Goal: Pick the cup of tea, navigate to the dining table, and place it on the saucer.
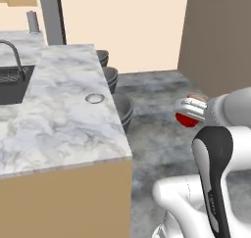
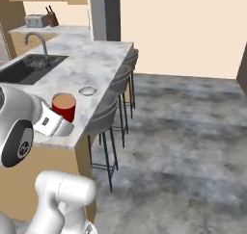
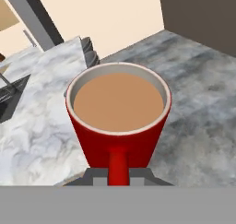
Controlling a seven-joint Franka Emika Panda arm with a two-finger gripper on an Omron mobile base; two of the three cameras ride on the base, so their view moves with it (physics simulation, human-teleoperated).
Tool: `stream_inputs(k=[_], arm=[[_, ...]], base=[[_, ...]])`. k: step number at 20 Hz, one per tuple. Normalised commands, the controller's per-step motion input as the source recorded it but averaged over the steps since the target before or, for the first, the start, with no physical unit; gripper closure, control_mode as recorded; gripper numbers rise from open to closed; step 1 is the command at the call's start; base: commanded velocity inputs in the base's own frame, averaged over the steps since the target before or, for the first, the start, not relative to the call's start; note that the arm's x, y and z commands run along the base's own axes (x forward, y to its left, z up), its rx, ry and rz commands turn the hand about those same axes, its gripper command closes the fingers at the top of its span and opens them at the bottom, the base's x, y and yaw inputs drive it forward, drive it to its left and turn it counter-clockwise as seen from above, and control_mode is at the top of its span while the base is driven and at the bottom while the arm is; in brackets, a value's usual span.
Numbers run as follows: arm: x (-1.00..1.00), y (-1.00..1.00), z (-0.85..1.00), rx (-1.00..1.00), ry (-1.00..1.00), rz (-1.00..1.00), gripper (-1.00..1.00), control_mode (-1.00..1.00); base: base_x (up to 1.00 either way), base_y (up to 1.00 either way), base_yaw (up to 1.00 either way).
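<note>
Holding the cup of tea (image 3: 118, 121) in my jaws (image 3: 118, 176), I keep it upright; the jaws are closed on its lower part around the handle, which points straight toward my camera at 6 o'clock. The cup is glossy red, wider at the top than at the bottom, with a pale rim, and filled almost to that rim with flat brown tea.

I judge the picking finished and the driving nearly finished. In the left base view the cup hangs over the grey mottled floor, off the desk's (image 1: 63, 119) near corner, at about 3 o'clock from the saucer (image 1: 94, 98). The saucer is a small round pale dish with a raised edge, lying bare on the marble near the desk's long edge. What is left: to bring the cup over the saucer and lower it there.

The desk top is white-grey veined stone, smooth, on a tan wood base. Farther along, a black sink (image 2: 30, 67) sits with a curved chrome faucet (image 2: 37, 41). Grey stools (image 2: 112, 108) with thin dark legs stand along the edge.
</note>
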Motion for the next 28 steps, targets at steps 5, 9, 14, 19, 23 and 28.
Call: stream_inputs(k=[5, 9, 14, 19, 23, 28], arm=[[0.00, 0.00, 0.00, 0.00, 0.00, 0.00, 1.00, 1.00], [0.00, 0.00, 0.00, 0.00, 0.00, 0.00, 1.00, 1.00], [0.00, 0.00, 0.00, 0.00, 0.00, 0.00, 1.00, 1.00], [0.00, 0.00, 0.00, 0.00, 0.00, 0.00, 1.00, 1.00], [0.00, 0.00, 0.00, 0.00, 0.00, 0.00, 1.00, 1.00], [0.00, 0.00, 0.00, 0.00, 0.00, 0.00, 1.00, 1.00]], base=[[0.65, -0.56, 0.44], [0.56, -0.67, 0.44], [0.46, -0.72, 0.44], [0.31, -0.71, 0.44], [0.40, -0.62, 0.46], [0.52, -0.52, 0.50]])
